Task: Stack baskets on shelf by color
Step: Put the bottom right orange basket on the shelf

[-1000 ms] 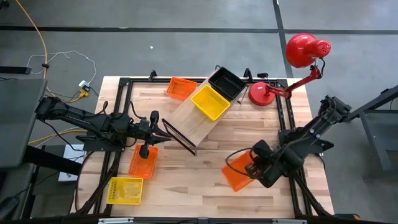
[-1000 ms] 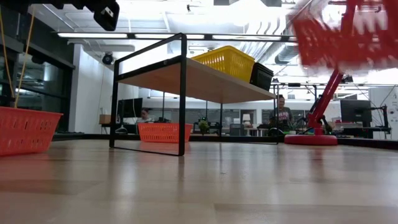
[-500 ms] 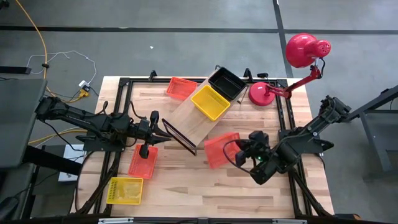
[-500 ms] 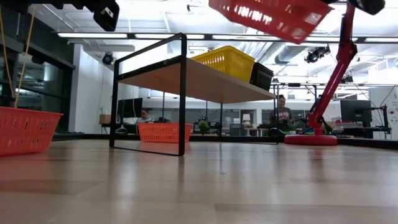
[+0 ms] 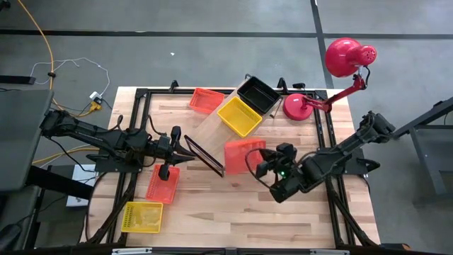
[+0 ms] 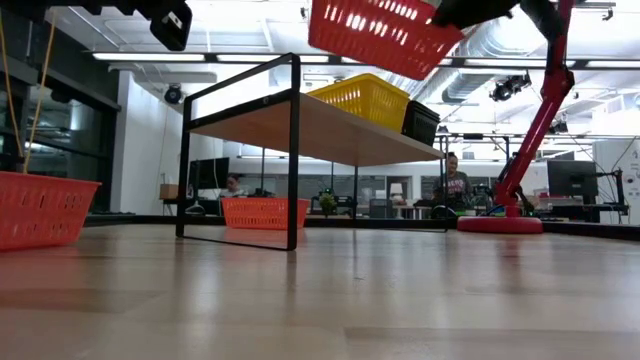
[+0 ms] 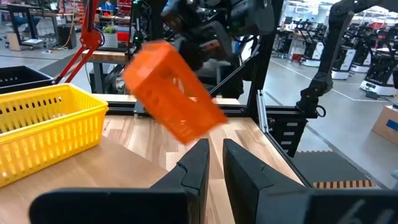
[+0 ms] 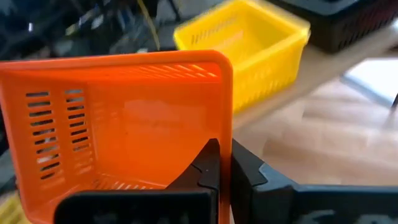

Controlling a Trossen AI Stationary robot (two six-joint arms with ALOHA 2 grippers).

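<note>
Baskets number six by our count: three orange, two yellow, one black. The right gripper point(image 5: 263, 164) clamps one orange basket point(image 5: 243, 155) in the air at frame centre, over the shelf point(image 5: 216, 134) end. A yellow basket point(image 5: 239, 116) and black basket point(image 5: 257, 95) sit on the shelf. The left gripper point(image 5: 175, 137), centre-left above the desk point(image 5: 233, 212), is nearly closed on nothing.

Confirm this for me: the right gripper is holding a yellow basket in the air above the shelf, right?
Not quite. The basket held by the right gripper is orange, not yellow, as the right wrist view shows. It is in the air above the shelf.
</note>
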